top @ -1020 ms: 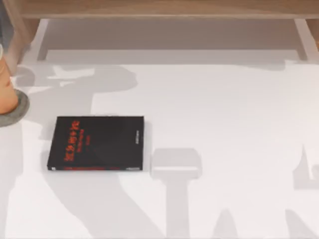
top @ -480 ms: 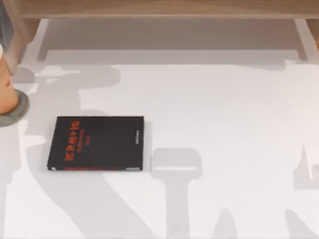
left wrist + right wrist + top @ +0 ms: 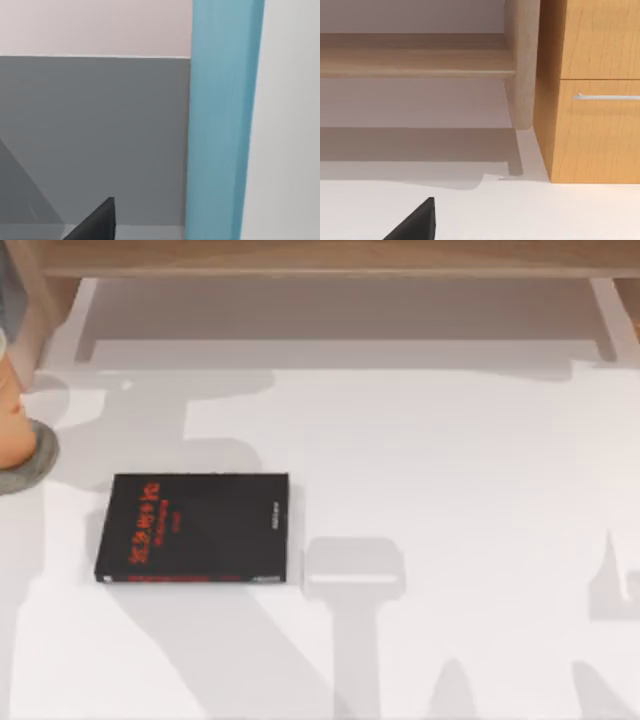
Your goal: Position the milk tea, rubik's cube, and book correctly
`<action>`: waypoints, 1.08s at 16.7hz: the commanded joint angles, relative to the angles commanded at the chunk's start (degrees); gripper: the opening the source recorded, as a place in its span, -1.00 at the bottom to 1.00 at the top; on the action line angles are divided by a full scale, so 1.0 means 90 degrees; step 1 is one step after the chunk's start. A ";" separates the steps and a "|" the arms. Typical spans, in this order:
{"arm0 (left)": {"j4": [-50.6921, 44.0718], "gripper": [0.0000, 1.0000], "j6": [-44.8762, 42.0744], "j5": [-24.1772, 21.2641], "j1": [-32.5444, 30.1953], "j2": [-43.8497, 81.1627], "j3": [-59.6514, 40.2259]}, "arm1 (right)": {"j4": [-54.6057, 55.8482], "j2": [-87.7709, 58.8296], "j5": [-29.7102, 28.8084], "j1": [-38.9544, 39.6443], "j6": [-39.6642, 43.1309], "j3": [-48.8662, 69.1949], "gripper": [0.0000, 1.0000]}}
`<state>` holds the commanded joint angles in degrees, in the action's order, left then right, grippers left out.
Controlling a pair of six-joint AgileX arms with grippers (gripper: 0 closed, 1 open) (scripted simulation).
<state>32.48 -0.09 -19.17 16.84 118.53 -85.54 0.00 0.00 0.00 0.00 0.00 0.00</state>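
Left tool [image 3: 95,222] away from book [image 3: 222,120], not gripping it.

black book [image 3: 195,529]: red lettering on cover, small pale print near spine, neither legible.

The top view looks steeply down on the white tabletop [image 3: 450,490] and wooden shelf [image 3: 320,255]. The right wrist view faces level toward that shelf [image 3: 415,62] and a drawer cabinet [image 3: 592,90]. The left wrist view sits close against a light-blue surface [image 3: 222,120], not the book.
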 joint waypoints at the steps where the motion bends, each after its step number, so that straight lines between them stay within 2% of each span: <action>1: 0.0000 0.85 0.0000 0.0000 0.0000 0.0000 0.0000 | 0.0000 0.0000 0.0000 0.0000 0.0000 0.0000 1.00; 13: 0.0000 -0.96 0.0000 0.0000 0.0000 0.0000 0.0000 | 0.0000 0.0000 0.0000 0.0000 0.0000 0.0000 1.00; 18: 0.0000 -1.00 0.0000 0.0000 0.0000 0.0000 0.0000 | 0.0000 0.0000 0.0000 0.0000 0.0000 0.0000 1.00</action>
<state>32.48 -0.09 -19.17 16.84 118.53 -85.54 0.00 0.00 0.00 0.00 0.00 0.00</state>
